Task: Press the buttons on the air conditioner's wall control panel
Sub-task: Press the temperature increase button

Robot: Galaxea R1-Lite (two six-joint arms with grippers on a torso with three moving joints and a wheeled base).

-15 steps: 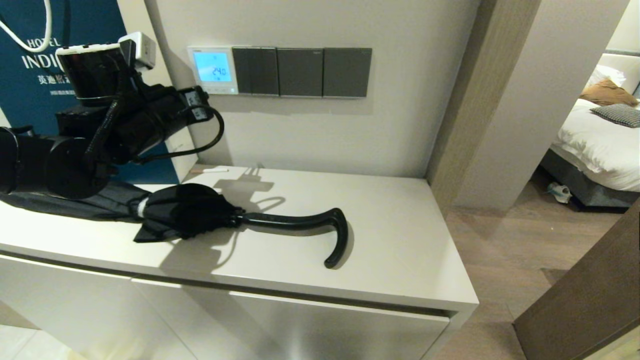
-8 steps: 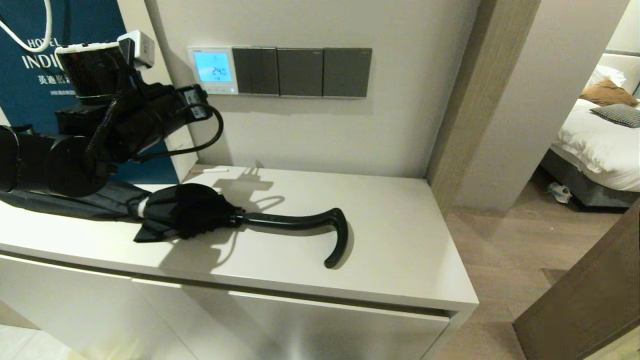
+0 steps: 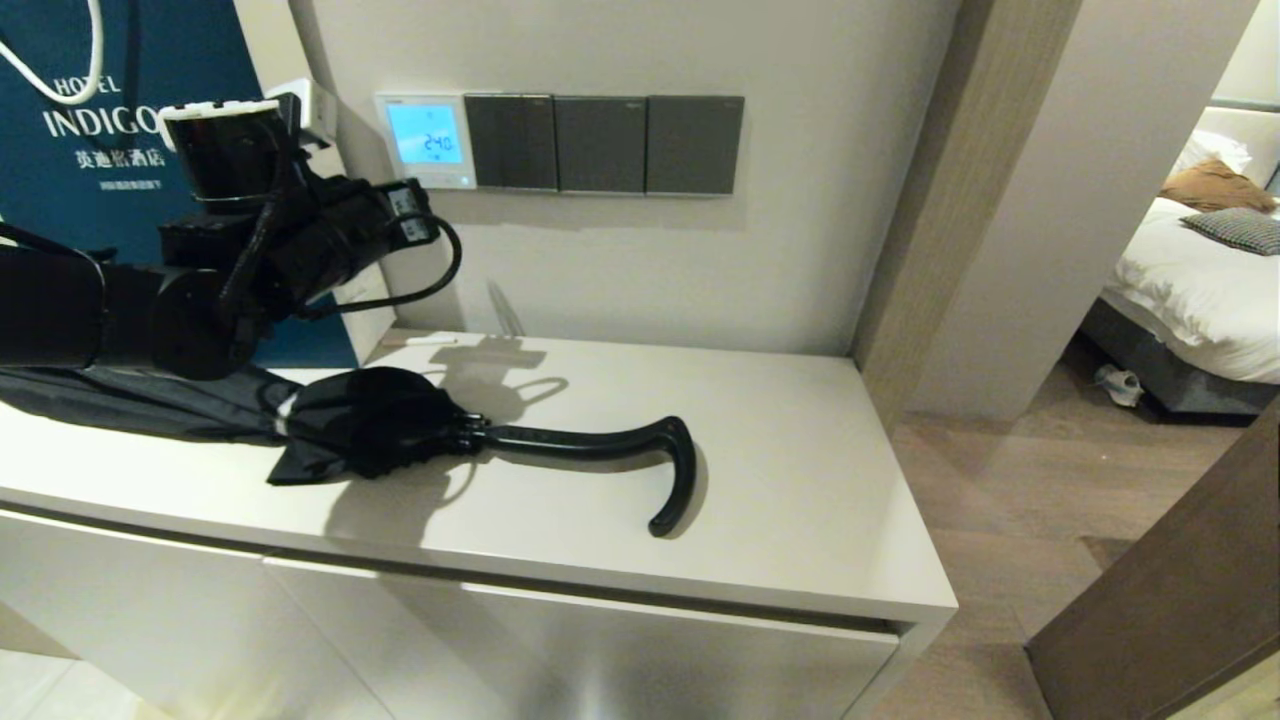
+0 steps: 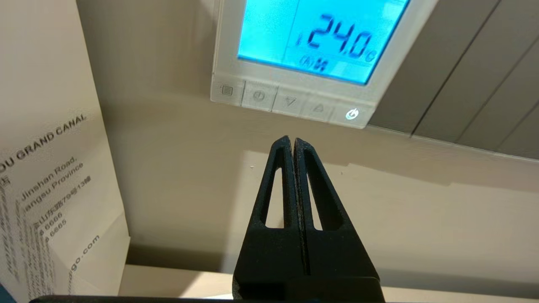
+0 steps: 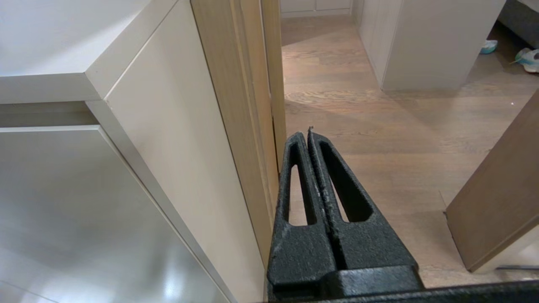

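Observation:
The air conditioner's wall control panel (image 3: 425, 140) is a small white thermostat on the wall, its screen (image 4: 320, 40) lit light blue and reading 24.0. The buttons (image 4: 290, 103) run in a row along its lower edge; the power button (image 4: 352, 114) at one end glows. My left arm (image 3: 300, 240) reaches toward the wall just below and left of the panel. My left gripper (image 4: 293, 141) is shut and empty, its tips pointing at the bare wall a little under the button row. My right gripper (image 5: 308, 134) is shut and empty, low beside the cabinet's side.
Dark grey switch plates (image 3: 605, 145) adjoin the panel on its right. A black umbrella (image 3: 420, 430) with a hooked handle lies on the white cabinet top (image 3: 780, 480). A blue hotel paper bag (image 3: 100, 150) stands at the left. A wooden pillar (image 3: 950, 200) bounds the wall on the right.
My left arm has moved right and toward the wall, closer to the panel. The screen still reads 24.0. The umbrella has not moved.

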